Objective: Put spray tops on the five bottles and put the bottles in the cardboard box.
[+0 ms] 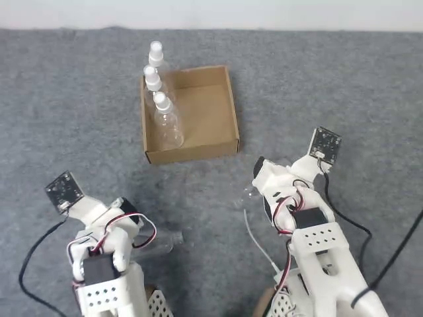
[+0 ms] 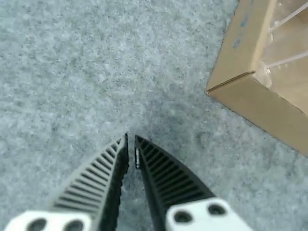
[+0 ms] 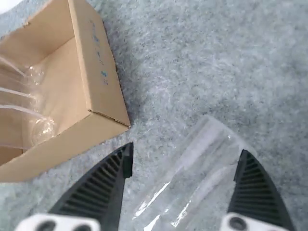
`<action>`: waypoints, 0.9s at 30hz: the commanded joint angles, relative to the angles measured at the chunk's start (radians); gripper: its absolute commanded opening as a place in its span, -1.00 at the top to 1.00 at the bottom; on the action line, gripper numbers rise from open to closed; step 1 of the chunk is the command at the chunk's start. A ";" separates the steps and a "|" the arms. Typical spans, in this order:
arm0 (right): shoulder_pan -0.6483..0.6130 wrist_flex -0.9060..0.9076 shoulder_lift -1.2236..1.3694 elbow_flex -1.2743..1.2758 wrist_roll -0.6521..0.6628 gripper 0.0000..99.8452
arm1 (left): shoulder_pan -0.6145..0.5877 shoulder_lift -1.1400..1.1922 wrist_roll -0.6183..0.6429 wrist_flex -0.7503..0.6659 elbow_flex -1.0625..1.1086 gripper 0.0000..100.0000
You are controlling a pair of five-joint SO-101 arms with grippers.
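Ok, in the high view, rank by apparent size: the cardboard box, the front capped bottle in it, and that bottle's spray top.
1. cardboard box
2. front capped bottle
3. spray top
The gaps are plain; no two look alike.

White arms [image 1: 106,290] [image 1: 330,246], black ribbed pincers [image 2: 131,140] [image 3: 186,148], black cables [image 1: 30,271]

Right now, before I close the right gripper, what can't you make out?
- Bottle between the right gripper's open fingers: right wrist view's edge cuts off one end; top or none, cannot tell.
- Second loose bottle, high view: the left arm covers one end.
- White tube, high view: runs under the right arm.
- Three bottles in the cardboard box: too small to judge whether tops are tight.
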 commanded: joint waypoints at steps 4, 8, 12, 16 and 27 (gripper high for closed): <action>0.012 -0.022 -0.039 -0.043 0.100 0.45 | 0.003 -0.015 0.008 0.009 -0.008 0.95; 0.016 -0.022 -0.038 -0.040 0.157 0.45 | 0.003 -0.015 0.008 0.009 -0.008 0.95; 0.038 -0.021 -0.038 -0.035 0.221 0.45 | 0.009 -0.018 0.008 0.009 -0.008 0.95; 0.140 -0.022 -0.042 -0.035 0.224 0.45 | 0.072 -0.018 0.008 0.009 -0.008 0.95; 0.157 -0.031 -0.036 -0.037 0.227 0.45 | 0.216 -0.017 0.008 0.009 -0.008 0.95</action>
